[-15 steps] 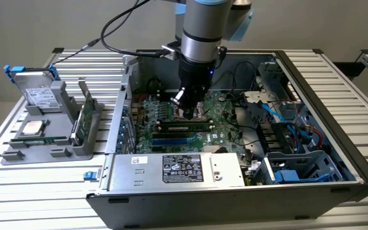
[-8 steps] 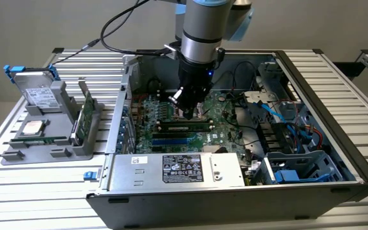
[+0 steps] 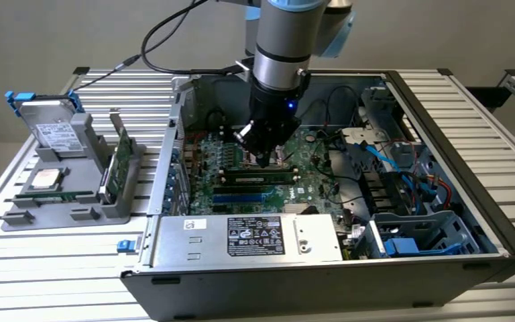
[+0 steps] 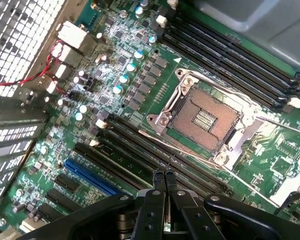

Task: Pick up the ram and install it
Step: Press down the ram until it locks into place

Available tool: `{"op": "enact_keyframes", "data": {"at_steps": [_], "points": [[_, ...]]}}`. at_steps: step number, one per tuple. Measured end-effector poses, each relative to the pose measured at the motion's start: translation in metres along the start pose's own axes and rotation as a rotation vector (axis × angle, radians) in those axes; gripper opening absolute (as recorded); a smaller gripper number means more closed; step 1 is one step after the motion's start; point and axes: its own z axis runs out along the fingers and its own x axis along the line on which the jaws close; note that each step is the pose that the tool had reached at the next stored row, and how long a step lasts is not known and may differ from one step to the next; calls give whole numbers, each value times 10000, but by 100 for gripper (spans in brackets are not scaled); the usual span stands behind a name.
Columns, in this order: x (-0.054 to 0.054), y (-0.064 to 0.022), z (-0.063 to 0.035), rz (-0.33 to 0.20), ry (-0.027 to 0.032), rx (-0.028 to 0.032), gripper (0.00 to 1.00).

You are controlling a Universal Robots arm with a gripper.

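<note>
Lengthwise, the ram (image 3: pixel 259 178) lies seated along the motherboard (image 3: pixel 239 191) slot.

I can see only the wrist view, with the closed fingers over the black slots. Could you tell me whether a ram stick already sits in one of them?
Observer: Yes, it looks so. In the exterior view the ram lies along a black slot, right beside the tips of the shut gripper, which holds nothing.
Operator: Thank you. Where is the parts tray?
Observer: The grey tray sits outside the computer case, on the exterior view's left.
Operator: And what is on it?
Observer: A silver processor chip lying flat and a green expansion card standing upright.
</note>
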Motion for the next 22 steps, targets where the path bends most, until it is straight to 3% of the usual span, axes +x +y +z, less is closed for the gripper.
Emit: {"op": "enact_keyframes", "data": {"at_steps": [22], "points": [[-2,-1,27,3398,-102,-224,10]]}}
